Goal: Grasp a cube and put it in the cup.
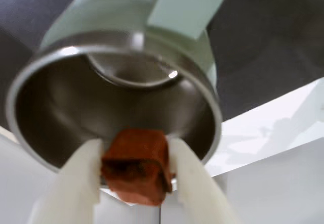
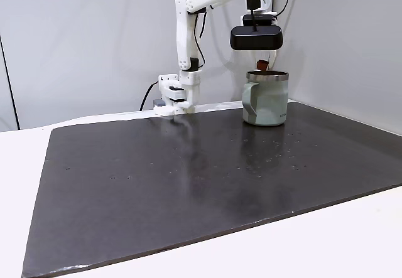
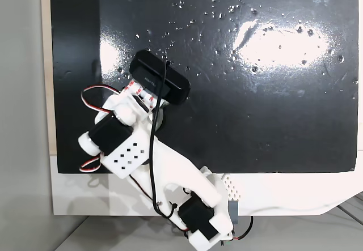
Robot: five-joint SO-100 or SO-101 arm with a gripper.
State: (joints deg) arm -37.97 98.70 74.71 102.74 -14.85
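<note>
**Terracotta block held over the mug's mouth**

Terracotta and small, the cube (image 1: pixel 135 164) sits pinched between the two white fingers (image 1: pixel 76 181) of the pincer (image 1: pixel 135 158), gripped on opposite side faces. In the wrist view it hangs at the near rim of the cup (image 1: pixel 61 107). In a fixed view the arm (image 2: pixel 188 33) stands left, the sage mug right on the dark bench (image 2: pixel 188 184), cube just above its rim. It looks light and stiff; the side grip suits it.

A reddish-brown cube (image 1: pixel 135 164) is seen between white fingers (image 1: pixel 76 183); the cup (image 2: pixel 266 99) is pale green, silver-rimmed, apparently steel-grey inside; the mat (image 2: pixel 188 171) is black.
</note>
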